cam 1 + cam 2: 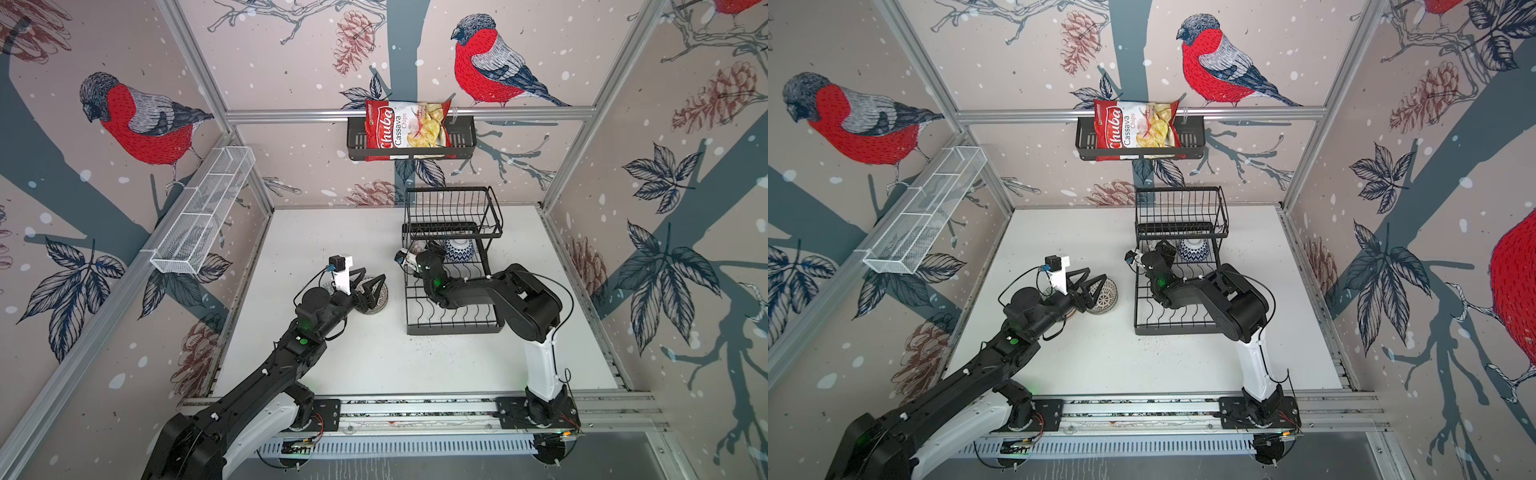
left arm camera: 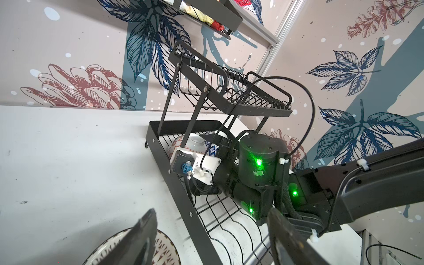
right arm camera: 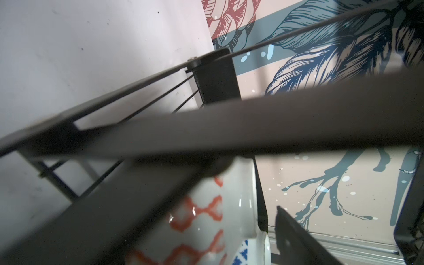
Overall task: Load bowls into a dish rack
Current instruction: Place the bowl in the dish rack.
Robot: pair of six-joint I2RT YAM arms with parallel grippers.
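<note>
Two in rack [image 1: 453, 329], under raised basket [image 1: 454, 208]: blue bowl [image 1: 459, 250], orange bowl [image 3: 202, 213]. Right gripper [image 1: 433, 248] at orange bowl, jaws apart. Left gripper [image 1: 374, 293] spread wide, nothing held, over grey bowl [image 1: 380, 306] on table [image 1: 374, 365].

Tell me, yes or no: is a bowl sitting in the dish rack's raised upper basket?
No, in a top view the upper basket shows only bare wires; the blue-patterned bowl sits on the lower tier.

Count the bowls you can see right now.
3. A blue bowl and an orange bowl sit in the rack under its upper tier; a grey bowl is on the table by the left arm. More may hide under that arm.
</note>
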